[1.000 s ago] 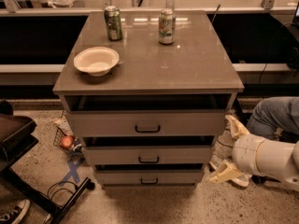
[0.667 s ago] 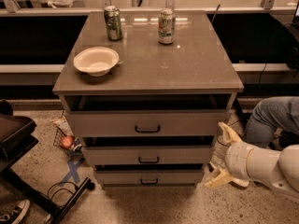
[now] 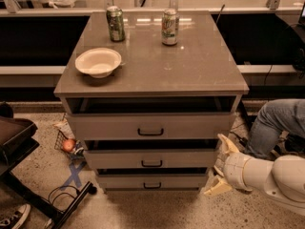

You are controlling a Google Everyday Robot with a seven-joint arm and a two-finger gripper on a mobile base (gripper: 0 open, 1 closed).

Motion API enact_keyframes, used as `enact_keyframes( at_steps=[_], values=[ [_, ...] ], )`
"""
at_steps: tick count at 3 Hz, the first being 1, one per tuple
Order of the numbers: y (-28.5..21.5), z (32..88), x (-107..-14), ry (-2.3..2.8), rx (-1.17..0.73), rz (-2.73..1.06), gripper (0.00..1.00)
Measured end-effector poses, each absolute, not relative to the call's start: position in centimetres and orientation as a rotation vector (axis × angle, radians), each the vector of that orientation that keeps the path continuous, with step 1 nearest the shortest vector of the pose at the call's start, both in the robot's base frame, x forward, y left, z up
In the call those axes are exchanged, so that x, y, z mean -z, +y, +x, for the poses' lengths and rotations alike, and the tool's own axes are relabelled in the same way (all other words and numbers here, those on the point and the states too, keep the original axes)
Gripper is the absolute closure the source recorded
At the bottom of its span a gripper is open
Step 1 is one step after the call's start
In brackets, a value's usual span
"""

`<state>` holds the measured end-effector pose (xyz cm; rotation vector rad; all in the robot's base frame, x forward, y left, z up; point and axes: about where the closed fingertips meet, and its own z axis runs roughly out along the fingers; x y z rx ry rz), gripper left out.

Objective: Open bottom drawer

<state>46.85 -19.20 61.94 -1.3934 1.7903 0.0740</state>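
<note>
In the camera view, the bottom drawer [image 3: 152, 181] sits lowest in the cabinet [image 3: 224, 80], just above the floor, with its small black handle [image 3: 152, 185] facing forward. The gripper [image 3: 220, 168] hangs just off the cabinet's lower right corner with its fingers spread wide and nothing between them. A jeans-clad knee [image 3: 274, 123] is close behind it. On top of the cabinet stand a bowl [image 3: 98, 61] and two cans [image 3: 115, 24].

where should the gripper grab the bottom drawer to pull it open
By the small black bar handle, centred on the bottom drawer front. The bar runs horizontally, so come straight at the front, fingers above and below it. The gripper hangs open to the drawer's right.
</note>
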Motion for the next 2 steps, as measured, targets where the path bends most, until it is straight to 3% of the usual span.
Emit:
enact_keyframes(
  at_steps=[2],
  values=[
    [-19.9,47.8,-55.2,1.872,-0.141,-1.39,0.0]
  ],
)
